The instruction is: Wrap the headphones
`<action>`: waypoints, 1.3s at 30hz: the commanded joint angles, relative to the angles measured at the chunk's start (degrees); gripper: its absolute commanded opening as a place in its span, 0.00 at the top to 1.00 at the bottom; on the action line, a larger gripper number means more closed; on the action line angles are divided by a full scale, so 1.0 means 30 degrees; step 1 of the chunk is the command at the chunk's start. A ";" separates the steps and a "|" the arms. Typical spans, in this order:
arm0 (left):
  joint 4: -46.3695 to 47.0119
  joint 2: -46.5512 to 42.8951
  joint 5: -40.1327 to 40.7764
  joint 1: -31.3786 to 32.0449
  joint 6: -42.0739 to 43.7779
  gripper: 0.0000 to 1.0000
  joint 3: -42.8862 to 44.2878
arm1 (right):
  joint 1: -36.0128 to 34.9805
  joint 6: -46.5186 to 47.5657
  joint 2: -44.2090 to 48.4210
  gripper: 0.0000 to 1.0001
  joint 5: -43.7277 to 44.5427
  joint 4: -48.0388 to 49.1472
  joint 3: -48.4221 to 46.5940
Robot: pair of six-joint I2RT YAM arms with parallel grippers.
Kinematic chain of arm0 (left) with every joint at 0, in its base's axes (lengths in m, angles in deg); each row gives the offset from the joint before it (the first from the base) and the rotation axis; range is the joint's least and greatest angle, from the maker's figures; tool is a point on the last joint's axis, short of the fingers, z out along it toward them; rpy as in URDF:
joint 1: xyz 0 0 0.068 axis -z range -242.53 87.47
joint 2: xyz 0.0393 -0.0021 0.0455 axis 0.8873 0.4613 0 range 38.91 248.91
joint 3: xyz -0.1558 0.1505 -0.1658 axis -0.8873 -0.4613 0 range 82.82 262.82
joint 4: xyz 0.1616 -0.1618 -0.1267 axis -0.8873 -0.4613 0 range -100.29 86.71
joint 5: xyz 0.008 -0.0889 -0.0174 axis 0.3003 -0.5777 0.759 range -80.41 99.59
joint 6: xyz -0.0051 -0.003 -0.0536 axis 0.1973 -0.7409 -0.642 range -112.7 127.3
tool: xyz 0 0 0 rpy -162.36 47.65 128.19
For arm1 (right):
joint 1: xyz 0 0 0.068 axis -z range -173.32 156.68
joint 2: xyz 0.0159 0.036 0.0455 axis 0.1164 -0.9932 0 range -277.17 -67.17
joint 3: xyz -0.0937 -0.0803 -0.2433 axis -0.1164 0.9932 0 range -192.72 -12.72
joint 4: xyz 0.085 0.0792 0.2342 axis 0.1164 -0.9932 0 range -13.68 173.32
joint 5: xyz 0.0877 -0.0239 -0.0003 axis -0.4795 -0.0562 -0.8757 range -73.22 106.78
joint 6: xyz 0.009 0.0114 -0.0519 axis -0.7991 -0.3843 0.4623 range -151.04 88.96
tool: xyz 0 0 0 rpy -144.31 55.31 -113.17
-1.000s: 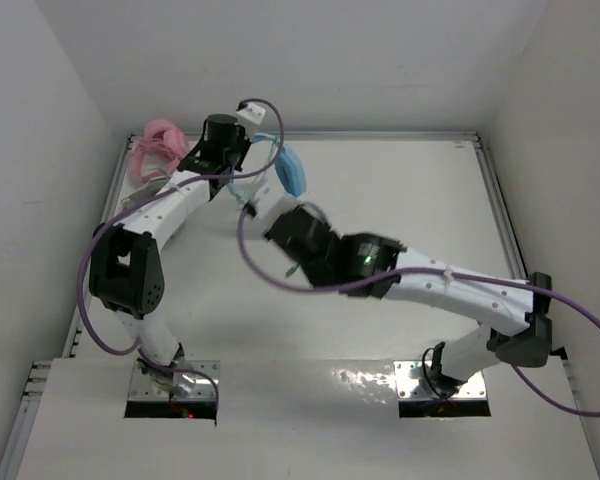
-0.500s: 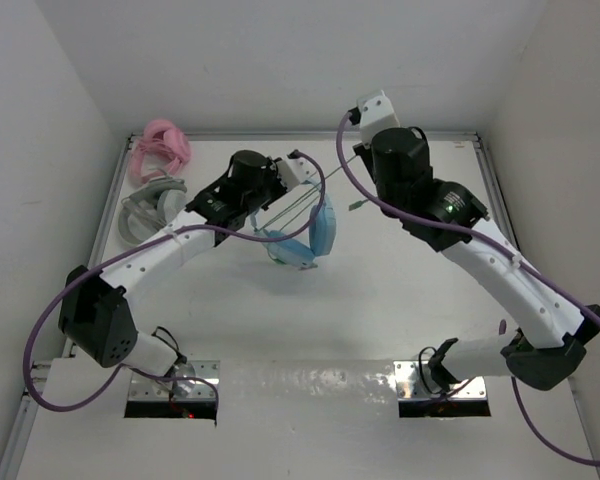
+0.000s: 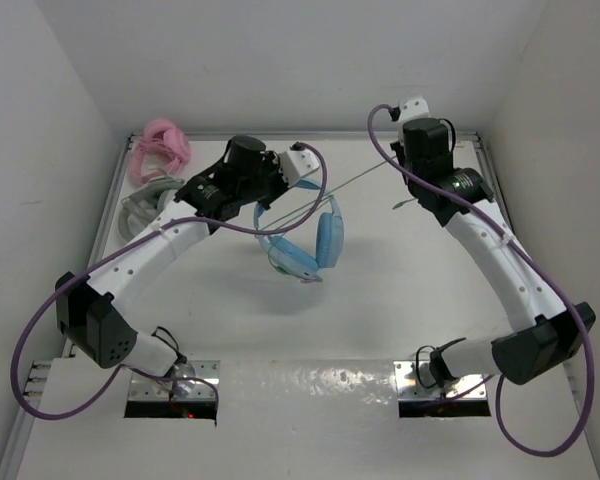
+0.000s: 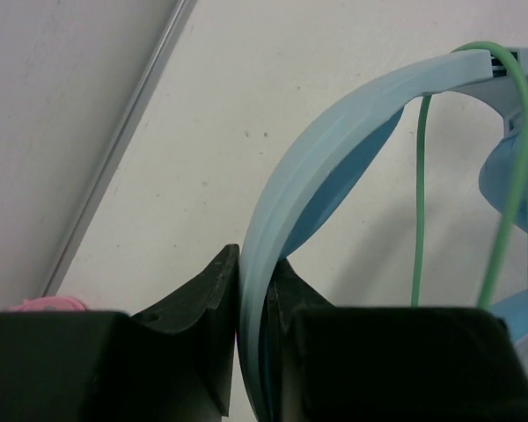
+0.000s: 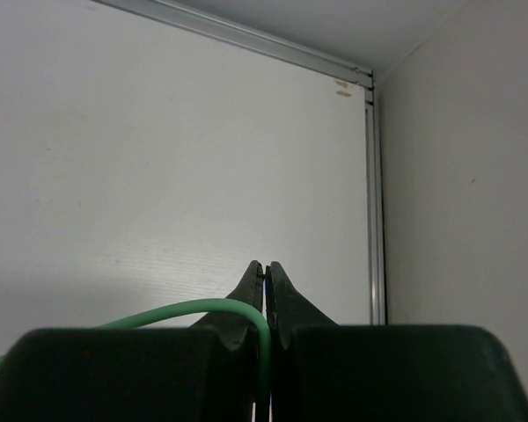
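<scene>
The light blue headphones [image 3: 315, 245] hang above the table's middle, ear cups lowest. My left gripper [image 3: 263, 207] is shut on their headband [image 4: 334, 132], which runs up between the two black fingers of the left gripper [image 4: 253, 259]. The thin green cable [image 3: 345, 187] stretches in a straight line from the headphones up to my right gripper [image 3: 400, 172] at the back right. In the right wrist view the right gripper [image 5: 266, 265] is shut on the cable [image 5: 185, 309], which curves in from the left. More loops of cable [image 4: 420, 193] hang beside the headband.
Pink headphones [image 3: 162, 145] and grey-white headphones [image 3: 145, 205] lie at the back left corner, close behind my left arm. A metal rail [image 5: 374, 202] and white walls bound the table at the back and right.
The right arm swung from the table's middle to the back right, drawing the cable out straight. The left arm carried the headphones from the back toward the centre.
</scene>
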 commanded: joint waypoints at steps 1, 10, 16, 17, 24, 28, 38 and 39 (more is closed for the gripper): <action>-0.2671 -0.1073 -0.0933 -0.0069 -0.0080 1.00 0.1387 | 0.1279 -0.1391 -0.0426 1.00 0.0095 0.1505 0.0055; -0.5631 -0.1074 -0.3158 -0.0040 -0.1163 1.00 0.4609 | 0.1633 -0.2657 -0.0515 1.00 -0.0903 0.3375 0.2836; -0.7185 -0.1132 -0.5124 -0.0069 -0.1251 1.00 0.6105 | 0.1662 -0.3448 -0.1129 1.00 -0.2369 0.4316 0.4039; -0.7302 -0.1161 -0.5037 -0.0069 -0.1426 1.00 0.6367 | 0.1633 -0.3594 -0.1188 1.00 -0.2572 0.4463 0.4591; -0.6688 -0.1044 -0.3308 -0.0069 -0.1984 1.00 0.6604 | 0.1662 -0.4093 -0.0194 1.00 -0.2605 0.6368 0.7230; -0.6571 -0.1073 -0.3162 -0.0069 -0.2101 1.00 0.6779 | 0.1633 -0.4123 0.0100 1.00 -0.2457 0.6952 0.7936; -0.7332 -0.1103 -0.5965 -0.0040 -0.2686 1.00 0.7862 | 0.1604 -0.4151 -0.0747 1.00 -0.6345 0.7187 0.7965; -0.7332 -0.1132 -0.6292 -0.0069 -0.3152 1.00 0.8299 | 0.1546 -0.4355 -0.0923 0.99 -0.7166 0.7769 0.8111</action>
